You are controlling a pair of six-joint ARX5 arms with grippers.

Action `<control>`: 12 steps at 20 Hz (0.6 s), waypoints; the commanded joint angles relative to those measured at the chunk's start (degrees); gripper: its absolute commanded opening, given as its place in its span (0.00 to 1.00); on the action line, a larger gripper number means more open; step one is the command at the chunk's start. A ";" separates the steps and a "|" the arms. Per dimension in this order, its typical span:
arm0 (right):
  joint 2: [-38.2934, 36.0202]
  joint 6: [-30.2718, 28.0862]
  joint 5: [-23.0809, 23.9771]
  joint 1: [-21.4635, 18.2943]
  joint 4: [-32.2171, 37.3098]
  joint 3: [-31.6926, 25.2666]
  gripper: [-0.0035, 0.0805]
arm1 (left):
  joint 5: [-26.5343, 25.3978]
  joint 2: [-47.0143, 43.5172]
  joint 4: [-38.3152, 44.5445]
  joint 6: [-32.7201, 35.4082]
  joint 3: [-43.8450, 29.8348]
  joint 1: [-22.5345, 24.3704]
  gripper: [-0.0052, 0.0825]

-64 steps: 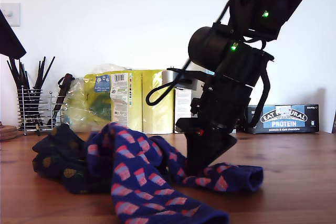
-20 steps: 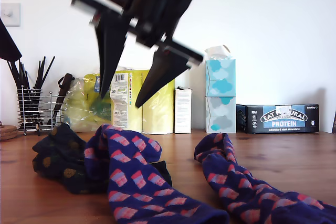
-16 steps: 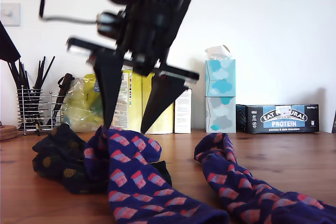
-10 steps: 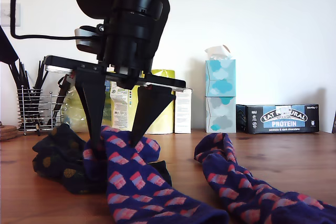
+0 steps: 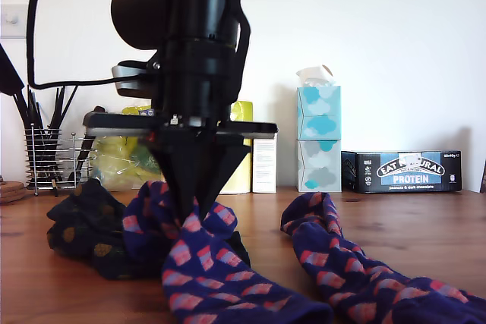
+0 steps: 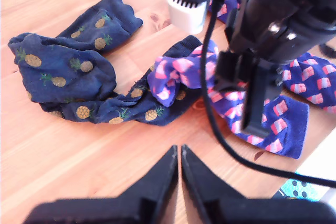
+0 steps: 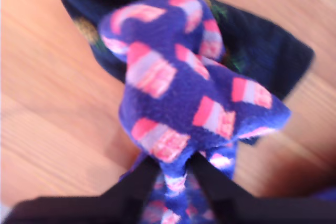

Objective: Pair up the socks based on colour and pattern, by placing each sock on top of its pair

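Note:
My second gripper is shut on a bunched fold of a blue-purple sock with pink-and-lilac blocks, low over the table. In the second wrist view that sock bulges out from between the fingers. It lies partly over two navy pineapple socks, which sit at the exterior view's left. A second blue-purple sock lies apart, toward the exterior view's right. My first gripper hovers above bare wood, shut and empty, facing the pile and the second arm.
Along the wall stand a wire holder of black utensils, a yellow plastic-wrapped pack, a small white carton, stacked tissue boxes and a dark protein-bar box. The wooden table shows bare wood behind the right-hand sock.
The arm swung from the sock on the exterior view's right over to the pile, came down with its fingers open, and closed them on the blue-purple sock, bunching it.

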 commanded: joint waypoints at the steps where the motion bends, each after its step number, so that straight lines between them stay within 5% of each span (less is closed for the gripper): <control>1: 0.83 -0.70 0.50 -0.72 -3.17 3.30 0.03 | 0.02 -0.50 0.52 0.31 0.57 0.13 0.04; 7: -0.85 -3.28 1.46 -2.10 -14.16 12.96 0.03 | 3.74 4.76 8.04 1.11 0.57 -0.04 0.05; 10: -0.96 -4.68 1.49 -2.38 -17.94 17.68 0.03 | 4.20 10.49 13.25 4.74 0.57 -0.22 0.41; 12: -1.29 -5.95 1.46 -2.38 -20.04 19.50 0.03 | 4.17 13.29 17.90 9.70 0.57 -0.48 0.49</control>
